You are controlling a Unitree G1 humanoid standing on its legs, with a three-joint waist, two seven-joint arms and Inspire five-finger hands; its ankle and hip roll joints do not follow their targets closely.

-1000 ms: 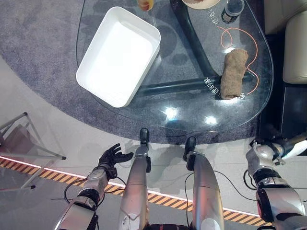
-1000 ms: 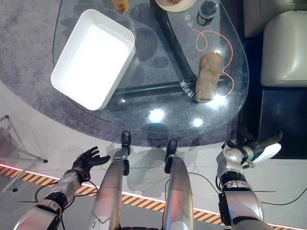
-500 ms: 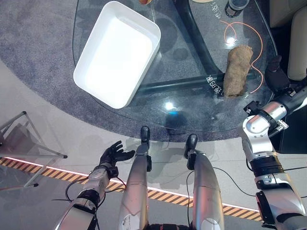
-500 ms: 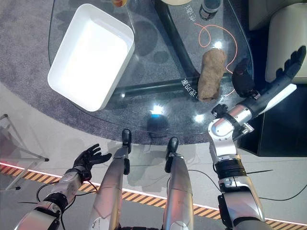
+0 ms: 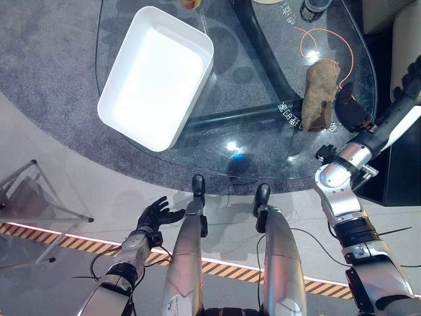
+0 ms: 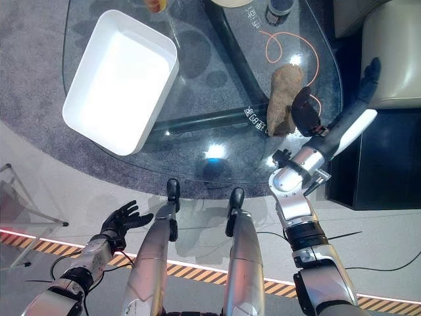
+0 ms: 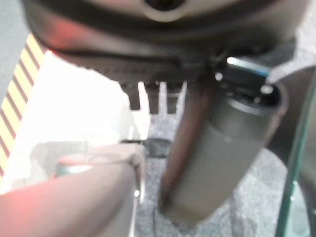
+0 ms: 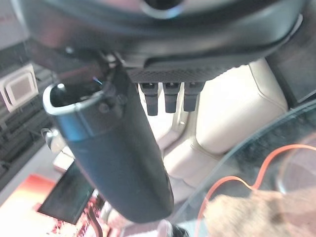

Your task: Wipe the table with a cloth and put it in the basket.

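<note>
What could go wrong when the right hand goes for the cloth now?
The orange cable loops around the cloth, so the right hand might snag it. The cloth lies near the glass table's edge and could be pushed off. The basket is far across, a long carry.

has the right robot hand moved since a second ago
Yes. The right robot hand has risen from low beside the robot, below the glass table's near edge, to the table's right side, open just right of the brown cloth.
</note>
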